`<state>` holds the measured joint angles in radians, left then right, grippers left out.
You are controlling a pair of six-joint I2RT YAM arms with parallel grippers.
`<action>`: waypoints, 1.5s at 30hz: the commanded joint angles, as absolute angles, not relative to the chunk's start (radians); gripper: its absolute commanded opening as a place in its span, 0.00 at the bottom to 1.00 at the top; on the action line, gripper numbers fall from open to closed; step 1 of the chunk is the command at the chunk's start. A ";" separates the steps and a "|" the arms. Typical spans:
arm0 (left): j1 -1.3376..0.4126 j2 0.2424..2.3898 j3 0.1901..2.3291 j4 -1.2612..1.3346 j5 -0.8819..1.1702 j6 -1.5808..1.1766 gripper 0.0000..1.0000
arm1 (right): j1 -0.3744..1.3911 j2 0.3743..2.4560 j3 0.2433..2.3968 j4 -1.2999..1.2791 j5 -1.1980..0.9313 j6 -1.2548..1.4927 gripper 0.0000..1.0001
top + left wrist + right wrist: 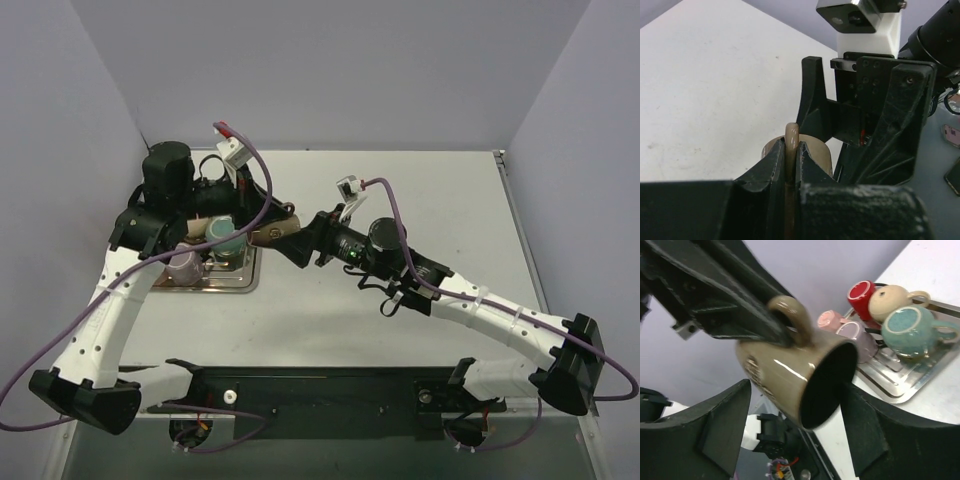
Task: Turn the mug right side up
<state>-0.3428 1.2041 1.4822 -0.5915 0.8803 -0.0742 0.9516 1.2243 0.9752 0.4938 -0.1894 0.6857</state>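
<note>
The brown mug (pixel 785 372) is held off the table, tilted on its side, its dark mouth turned toward the right wrist camera and slightly down. My left gripper (pixel 791 150) is shut on the mug's handle (pixel 791 134). Its black fingers (pixel 740 315) clamp the handle from the upper left in the right wrist view. My right gripper (pixel 796 390) is open, one finger on each side of the mug's body, with gaps showing. In the top view the mug (pixel 272 233) hangs between the left gripper (pixel 256 216) and the right gripper (pixel 296 246), at the tray's right end.
A metal tray (pixel 920 375) holds several mugs: red (pixel 861 295), beige (pixel 892 300), teal (pixel 912 327), pink (pixel 829 319) and lilac (pixel 857 337). In the top view the tray (pixel 240 286) lies at the left under the left arm. Purple cables loop over both arms.
</note>
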 commanded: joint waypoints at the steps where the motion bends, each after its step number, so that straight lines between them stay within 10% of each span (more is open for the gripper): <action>1: -0.351 1.223 1.444 -0.463 0.946 -0.140 0.00 | 0.959 1.244 1.049 0.634 -0.255 0.723 0.53; 9: -0.351 1.229 1.397 -0.438 0.940 -0.129 0.00 | 0.945 1.192 1.020 0.536 -0.186 0.640 0.00; 12: -0.350 1.253 1.469 -0.582 0.827 -0.007 0.88 | 0.911 1.143 1.051 0.258 -0.076 0.556 0.00; 18: -0.344 1.288 1.537 -0.802 0.262 0.240 0.88 | 0.663 1.209 1.212 -0.450 0.224 0.397 0.00; 28: -0.321 1.338 1.332 -0.850 -0.099 0.541 0.90 | 0.275 1.549 1.160 -0.611 0.195 0.284 0.00; 40: -0.202 1.400 1.249 -0.772 0.043 0.652 0.89 | 0.189 1.617 1.082 -0.499 0.084 0.285 0.00; 45: -0.224 1.462 1.290 -0.744 0.095 0.667 0.91 | 0.186 1.615 1.065 -0.491 0.080 0.276 0.26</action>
